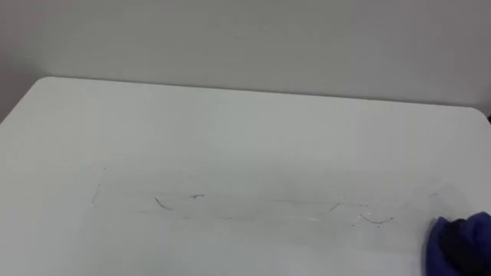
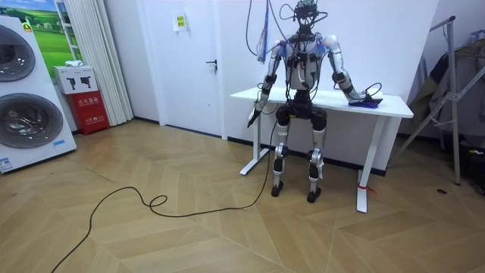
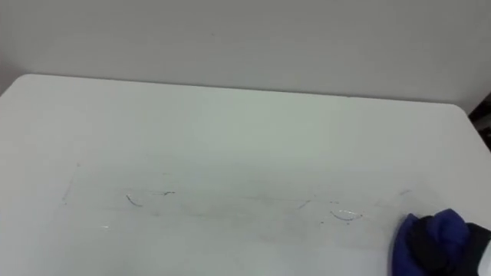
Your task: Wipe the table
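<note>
One crumpled blue cloth (image 3: 431,228) is the tool for this job. It lies bunched on the white rectangular table top (image 3: 230,130) at about four o'clock in the eye views, close to the near right corner. The robot's right hand (image 3: 454,257) shows as a dark mass touching the cloth's right side, partly under its folds. Whether its fingers are curled into the fabric or lie flat on it I cannot tell.

The cloth looks light, soft and limp (it will fold and slide rather than hold a shape). I judge it is best taken from above, with the palm pressing on the middle of the bundle and the fingers gathering a fold, so it does not slip out during a sweep. On the smooth top it should glide easily.

A few faint thin pen-like marks (image 3: 343,215) run in a loose band from the cloth's ten o'clock side towards eight o'clock of the view, the nearest just beside the cloth. Beyond them the top reaches the pale wall (image 3: 245,38) at twelve o'clock.

In the room view the robot stands upright at the table's long edge, its right arm out over the top. Its left hand (image 2: 253,117) hangs by its side near the table's end, and its fingers are too small to read.
</note>
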